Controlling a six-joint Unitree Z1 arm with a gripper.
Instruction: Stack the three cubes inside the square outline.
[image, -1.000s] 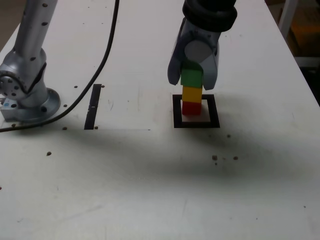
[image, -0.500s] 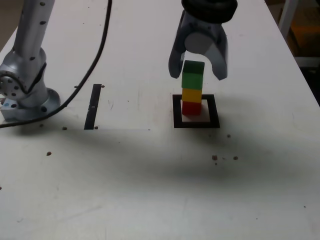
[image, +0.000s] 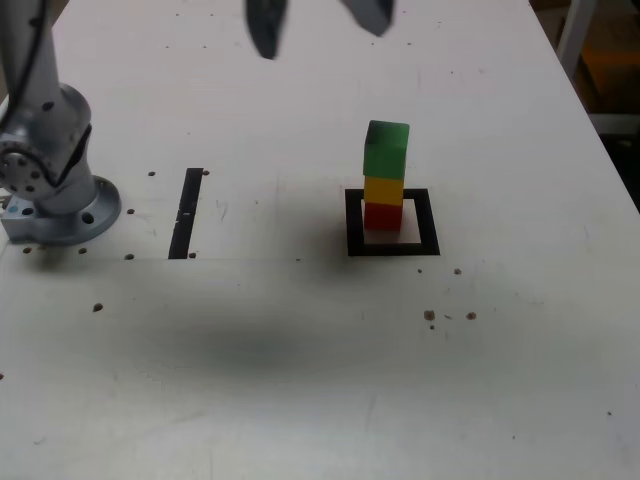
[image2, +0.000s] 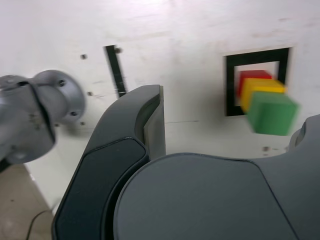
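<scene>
Arm base (image2: 35, 115) (wrist view: blurred)

I see the three cubes stacked in one column: red cube (image: 383, 215) at the bottom, yellow cube (image: 383, 189) on it, green cube (image: 386, 150) on top. The green one sits slightly askew. The stack stands inside the square outline (image: 429, 222), on its whitish centre, toward the far edge.

A white tabletop (image: 320, 380) fills nearly the whole exterior view, dotted with small dark specks and screw holes and crossed by soft grey shadows. A straight black tape strip (image: 186, 212) lies on it. Beyond the far right corner, a white frame leg (image: 572, 35) stands over brownish floor (image: 615, 60).
</scene>
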